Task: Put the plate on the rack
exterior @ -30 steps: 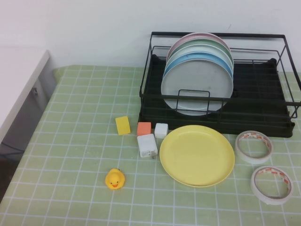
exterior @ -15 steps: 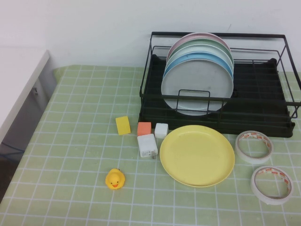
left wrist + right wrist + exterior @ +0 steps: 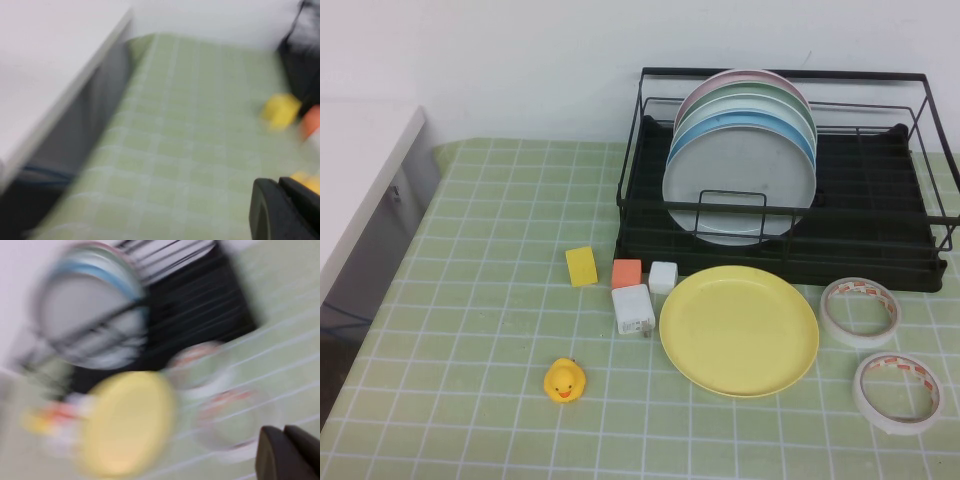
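The yellow plate (image 3: 739, 330) lies flat on the green checked cloth, just in front of the black wire rack (image 3: 780, 74). The rack holds several plates (image 3: 740, 180) standing on edge in its left half. Neither arm shows in the high view. In the right wrist view, my right gripper (image 3: 282, 430) is shut and empty, off to the side of the yellow plate (image 3: 127, 422) and the rack (image 3: 200, 305). In the left wrist view, my left gripper (image 3: 278, 183) is shut and empty over the cloth on the table's left side.
Two tape rolls (image 3: 860, 311) (image 3: 896, 392) lie right of the plate. A white charger (image 3: 633, 309), white cube (image 3: 663, 276), orange block (image 3: 626, 273) and yellow block (image 3: 582, 266) sit to its left, with a rubber duck (image 3: 564, 380) nearer. A white counter (image 3: 360, 170) borders the table's left.
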Robot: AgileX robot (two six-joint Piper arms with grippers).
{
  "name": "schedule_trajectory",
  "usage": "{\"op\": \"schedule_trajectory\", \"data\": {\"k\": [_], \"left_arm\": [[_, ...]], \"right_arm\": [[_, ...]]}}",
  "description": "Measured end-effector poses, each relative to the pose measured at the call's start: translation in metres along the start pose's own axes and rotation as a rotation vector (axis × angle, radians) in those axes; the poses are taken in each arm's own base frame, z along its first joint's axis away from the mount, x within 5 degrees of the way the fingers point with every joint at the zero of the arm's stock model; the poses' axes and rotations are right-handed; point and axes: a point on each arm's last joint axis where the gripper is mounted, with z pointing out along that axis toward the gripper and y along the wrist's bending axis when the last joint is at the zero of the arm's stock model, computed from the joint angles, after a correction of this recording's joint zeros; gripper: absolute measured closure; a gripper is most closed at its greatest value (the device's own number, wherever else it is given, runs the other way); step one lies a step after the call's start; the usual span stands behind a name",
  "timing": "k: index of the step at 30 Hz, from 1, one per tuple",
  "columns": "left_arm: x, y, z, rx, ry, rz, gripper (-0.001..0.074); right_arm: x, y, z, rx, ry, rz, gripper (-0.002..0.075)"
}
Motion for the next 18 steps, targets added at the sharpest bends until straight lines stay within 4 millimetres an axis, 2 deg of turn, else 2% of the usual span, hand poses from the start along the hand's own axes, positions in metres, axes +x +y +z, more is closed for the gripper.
{"op": "schedule_trajectory", "data": {"k": [2,5,7,9,18], "left_arm": [[-0.005,-0.003,0.000,0.040,-0.061,-0.125,0.0736],[-0.020,-0.007,-0.002,0.130,-0.210,-0.481,0.0736],[-0.030,-0.005,-0.005,0.178,-0.312,-0.720,0.0736],[-0.036,-0.002,-0.008,0.204,-0.380,-0.880,0.0736],[-0.043,0.004,-0.011,0.238,-0.466,-1.113,0.0736]], "right_arm": [[0.003,0.006,0.000,-0.066,0.029,0.194,0.0715],[0.003,0.012,0.000,-0.129,0.051,0.356,0.0715],[0.003,0.013,-0.001,-0.138,0.048,0.368,0.0715],[0.002,0.012,-0.001,-0.138,0.039,0.322,0.0715],[0.004,0.015,-0.001,-0.162,0.062,0.280,0.0715]]}}
